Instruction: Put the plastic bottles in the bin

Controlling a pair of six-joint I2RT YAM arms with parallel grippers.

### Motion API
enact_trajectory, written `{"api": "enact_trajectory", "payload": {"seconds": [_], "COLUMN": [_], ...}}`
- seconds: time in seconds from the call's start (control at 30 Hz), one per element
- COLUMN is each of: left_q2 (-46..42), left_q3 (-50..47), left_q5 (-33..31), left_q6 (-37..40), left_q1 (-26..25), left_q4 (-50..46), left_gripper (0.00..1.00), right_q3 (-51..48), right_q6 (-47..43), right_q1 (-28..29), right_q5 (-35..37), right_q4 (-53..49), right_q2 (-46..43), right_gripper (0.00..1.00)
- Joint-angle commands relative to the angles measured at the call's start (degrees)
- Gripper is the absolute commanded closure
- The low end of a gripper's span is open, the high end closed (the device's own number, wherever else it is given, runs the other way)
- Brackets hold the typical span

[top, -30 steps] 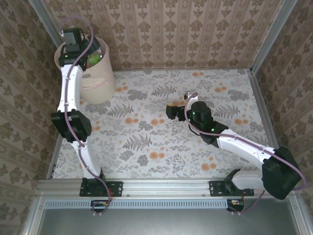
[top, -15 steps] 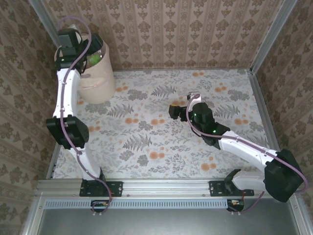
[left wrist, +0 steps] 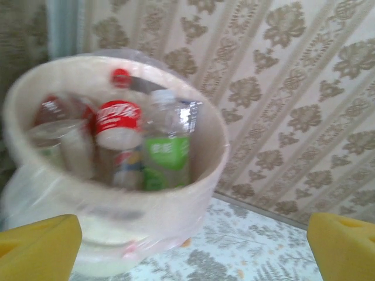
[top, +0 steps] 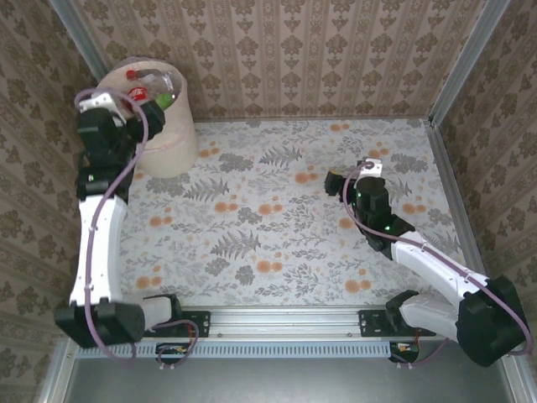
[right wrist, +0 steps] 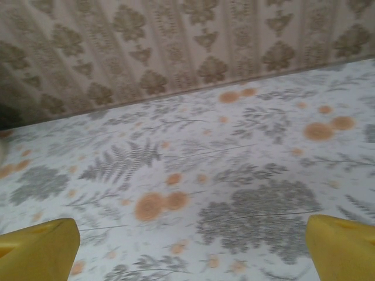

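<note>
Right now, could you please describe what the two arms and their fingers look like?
The left arm and right arm have white links, black joint housings and a mauve cable along each. The wrist views show blunt yellow fingers.

Bin (top: 172, 143): pale beige plastic, smooth and matt, with thin clear film showing at the rim; plastic bottles (left wrist: 167, 146) inside it: clear glossy plastic with printed labels. Table (top: 277, 243) covering: floral print, matt, cloth or paper not distinguishable; walls (top: 319, 50): damask-patterned paper, matt. Front rail (top: 285, 317): bare brushed metal; arm shells (top: 94, 243): smooth white plastic with black joints; fingers (left wrist: 35, 249) of the left gripper (left wrist: 190, 250): yellow matt plastic.
</note>
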Motion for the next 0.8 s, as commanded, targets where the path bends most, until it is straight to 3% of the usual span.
{"api": "enact_trajectory", "payload": {"seconds": [0.0,0.2,0.37,0.43,0.5,0.6,0.77], "left_q2": [-5.9,-13.0,-12.1,-11.3,-11.0,-10.2,-4.6], "left_q3": [-10.3,-23.5,-33.4,-37.8,-42.6,-48.6,-58.6], "left_q5": [-10.2,-16.7,-16.2,-18.0,-18.3,-14.8,-11.9], "left_q6": [-1.8,-3.0,1.4,3.4,5.3,7.6,15.8], "left_q1": [0.6,1.2,1.4,1.4,1.4,1.4,-0.7], "left_q4": [5.2,6.1,9.0,12.3,17.4,26.6,51.1], "left_gripper": [0.0,0.0,0.0,0.0,0.0,0.0,0.0], "right_q3": [-1.9,-3.9,-3.9,-4.7,-6.9,-6.6,-8.0], "right_q6": [-2.7,-6.4,-5.8,-7.6,-11.2,-13.2,-17.0], "right_q1": [-3.4,-9.3,-13.7,-15.8,-16.9,-18.5,-19.6], "right_q5": [3.1,3.4,6.0,3.3,2.2,1.1,-6.1], "right_q4": [0.9,2.0,-0.4,2.7,8.3,7.7,13.3], "right_q2": [-1.4,0.1,3.5,4.3,5.5,8.5,12.5], "right_gripper": [0.0,0.0,0.0,0.0,0.0,0.0,0.0]}}
